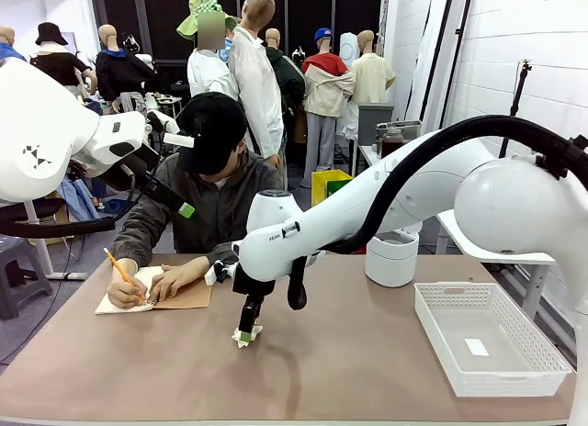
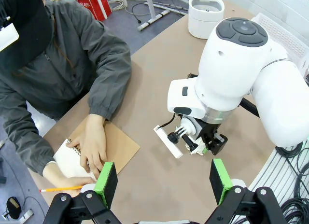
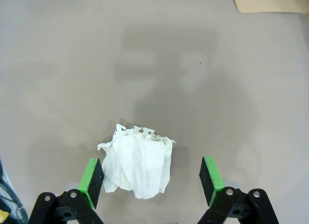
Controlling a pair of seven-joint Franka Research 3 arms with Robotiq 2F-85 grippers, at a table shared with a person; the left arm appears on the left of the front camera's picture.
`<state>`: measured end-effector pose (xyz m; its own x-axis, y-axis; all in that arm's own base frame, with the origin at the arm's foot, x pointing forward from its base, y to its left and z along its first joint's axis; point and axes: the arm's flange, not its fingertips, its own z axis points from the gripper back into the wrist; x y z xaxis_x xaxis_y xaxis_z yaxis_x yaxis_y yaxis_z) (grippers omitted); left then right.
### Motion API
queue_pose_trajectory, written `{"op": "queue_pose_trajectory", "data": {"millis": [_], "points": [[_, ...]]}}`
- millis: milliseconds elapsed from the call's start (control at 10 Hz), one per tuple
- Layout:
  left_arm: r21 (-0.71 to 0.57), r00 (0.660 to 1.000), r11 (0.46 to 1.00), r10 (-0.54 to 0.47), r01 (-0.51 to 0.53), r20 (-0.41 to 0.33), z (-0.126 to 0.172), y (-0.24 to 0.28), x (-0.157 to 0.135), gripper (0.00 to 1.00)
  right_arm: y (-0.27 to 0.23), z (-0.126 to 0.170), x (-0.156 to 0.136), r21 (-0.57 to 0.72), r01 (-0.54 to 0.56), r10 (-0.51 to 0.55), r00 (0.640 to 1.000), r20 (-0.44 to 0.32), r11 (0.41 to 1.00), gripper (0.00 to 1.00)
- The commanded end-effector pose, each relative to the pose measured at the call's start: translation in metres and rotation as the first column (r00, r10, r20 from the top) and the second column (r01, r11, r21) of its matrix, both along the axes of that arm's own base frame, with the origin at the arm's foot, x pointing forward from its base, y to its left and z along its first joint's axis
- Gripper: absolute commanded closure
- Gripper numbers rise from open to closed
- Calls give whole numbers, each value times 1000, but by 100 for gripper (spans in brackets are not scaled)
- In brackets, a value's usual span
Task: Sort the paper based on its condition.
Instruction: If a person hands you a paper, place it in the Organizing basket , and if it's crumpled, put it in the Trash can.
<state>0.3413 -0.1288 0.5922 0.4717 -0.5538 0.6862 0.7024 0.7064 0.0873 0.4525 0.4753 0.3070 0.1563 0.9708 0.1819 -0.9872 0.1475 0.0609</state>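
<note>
Looking along my right gripper (image 3: pixel 150 173), I see it wide open around the crumpled, ragged-edged off-white paper sheet (image 3: pixel 137 166) lying on the smooth brown table (image 3: pixel 193 64); my left gripper (image 2: pixel 164 183) hangs open, empty.

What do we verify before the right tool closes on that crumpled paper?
1. Right tool open: ok.
2. Crumpled paper between its pads: ok, but off-centre toward one pad.
3. Tool low enough on the paper: ok.
4. Person's hands clear: ok, both at the notebook, apart from the paper.
5. Left tool out of the path: ok, open and raised above the table.
</note>
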Motion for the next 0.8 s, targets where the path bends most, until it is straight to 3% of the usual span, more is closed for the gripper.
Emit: {"op": "queue_pose_trajectory", "data": {"millis": [0, 400, 600, 700], "points": [[-4, 1000, 1000, -1, 1, -5, 1, 2, 1, 0, 7, -4, 5, -31, -19, 19, 1000, -4, 999, 0], [-4, 1000, 1000, -1, 1, -5, 1, 2, 1, 0, 10, -5, 5, -43, -13, 11, 1000, -29, 999, 0], [-4, 1000, 1000, -1, 1, -5, 1, 2, 1, 0, 10, -4, 5, -52, -1, -1, 999, -33, 999, 37], [-4, 1000, 1000, -1, 1, -5, 1, 2, 1, 0, 10, -4, 5, -51, 3, -4, 999, -35, 999, 37]]}}
